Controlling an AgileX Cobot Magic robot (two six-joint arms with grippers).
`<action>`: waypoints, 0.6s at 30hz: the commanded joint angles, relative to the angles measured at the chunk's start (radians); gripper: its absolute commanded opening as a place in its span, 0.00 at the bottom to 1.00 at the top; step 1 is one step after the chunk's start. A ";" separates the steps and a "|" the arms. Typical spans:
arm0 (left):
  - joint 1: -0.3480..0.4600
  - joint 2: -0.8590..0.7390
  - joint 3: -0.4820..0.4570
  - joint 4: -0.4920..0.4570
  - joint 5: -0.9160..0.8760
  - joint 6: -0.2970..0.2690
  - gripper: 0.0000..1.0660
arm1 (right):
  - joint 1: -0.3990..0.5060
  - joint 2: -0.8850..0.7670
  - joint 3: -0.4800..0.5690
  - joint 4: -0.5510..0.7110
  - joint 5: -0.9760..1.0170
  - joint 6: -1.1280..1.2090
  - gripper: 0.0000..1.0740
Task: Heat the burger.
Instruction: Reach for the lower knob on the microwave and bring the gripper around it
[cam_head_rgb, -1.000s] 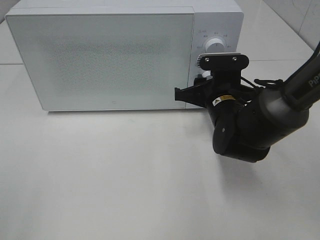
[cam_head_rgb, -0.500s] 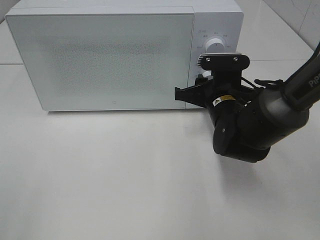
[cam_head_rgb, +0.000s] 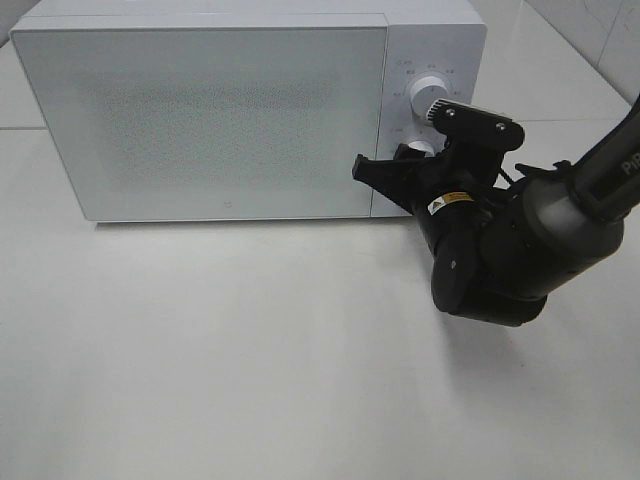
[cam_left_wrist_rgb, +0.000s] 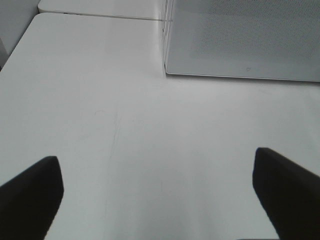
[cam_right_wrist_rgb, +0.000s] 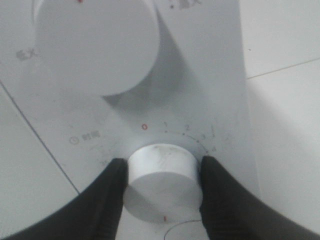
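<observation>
Right end effector (cam_right_wrist_rgb: 163, 192): pinching lower timer knob (cam_right_wrist_rgb: 161, 172) of microwave (cam_head_rgb: 220, 110) | Change: wrist has rolled clockwise since a second ago, so the timer is likely being set | Left end effector (cam_left_wrist_rgb: 159, 195): spread, empty, over counter (cam_left_wrist_rgb: 125, 125) | Burger: unseen, presumably behind the closed door

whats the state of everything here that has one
microwave door, closed
upper knob, not gripped
timer knob, clamped by right end effector
right end effector, shut on timer knob
left end effector, open, holding nothing
</observation>
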 joint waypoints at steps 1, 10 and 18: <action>0.002 -0.015 0.003 -0.006 -0.013 -0.008 0.91 | -0.005 -0.022 -0.031 -0.130 -0.187 0.167 0.00; 0.002 -0.015 0.003 -0.006 -0.013 -0.008 0.91 | -0.007 -0.022 -0.031 -0.216 -0.188 0.603 0.00; 0.002 -0.015 0.003 -0.006 -0.013 -0.008 0.91 | -0.007 -0.022 -0.031 -0.246 -0.188 0.825 0.00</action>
